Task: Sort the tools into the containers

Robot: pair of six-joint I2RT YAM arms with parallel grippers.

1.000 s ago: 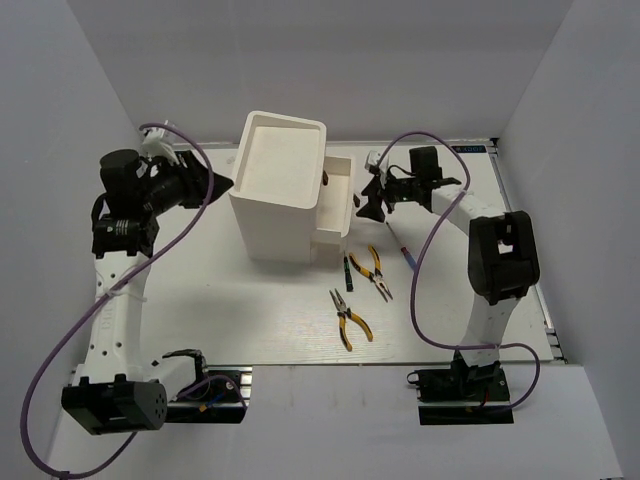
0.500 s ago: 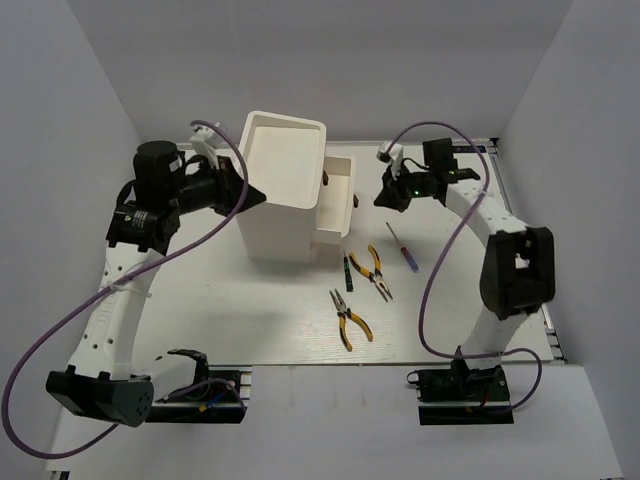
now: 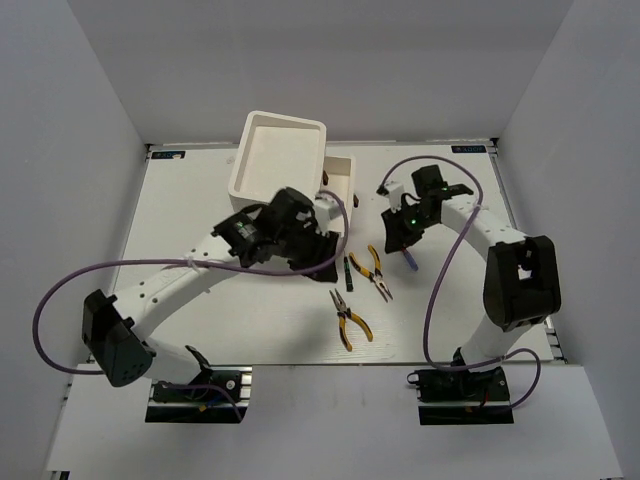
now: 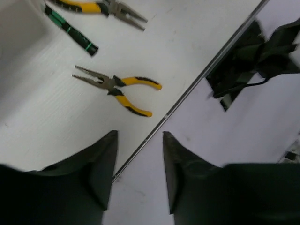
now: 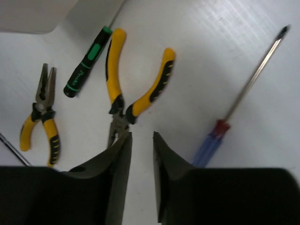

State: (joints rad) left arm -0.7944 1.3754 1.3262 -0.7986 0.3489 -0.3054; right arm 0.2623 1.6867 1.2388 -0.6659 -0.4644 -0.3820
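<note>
Two yellow-handled pliers [image 3: 373,270] [image 3: 351,319] and a thin dark-green screwdriver [image 3: 349,272] lie in front of the tall white box [image 3: 278,150]. One white drawer [image 3: 343,172] stands open on the box's right side. My left gripper [image 3: 325,262] hovers in front of the box, open and empty [image 4: 139,140]; its view shows the near pliers [image 4: 117,87]. My right gripper [image 3: 398,240] is narrowly open and empty [image 5: 141,138], just above the table between the far pliers [image 5: 133,96] and the blue-handled screwdriver [image 5: 220,133].
My left arm [image 3: 180,285] crosses the table in front of the box and hides its lower front. The table's front edge [image 4: 187,89] runs close to the near pliers. The left arm's base mount [image 3: 195,395] and the right arm's base mount [image 3: 465,385] sit beyond it.
My left arm swung from the left of the box round to its front, above the tools. My right gripper dropped from beside the open drawer toward the blue screwdriver and pliers.
</note>
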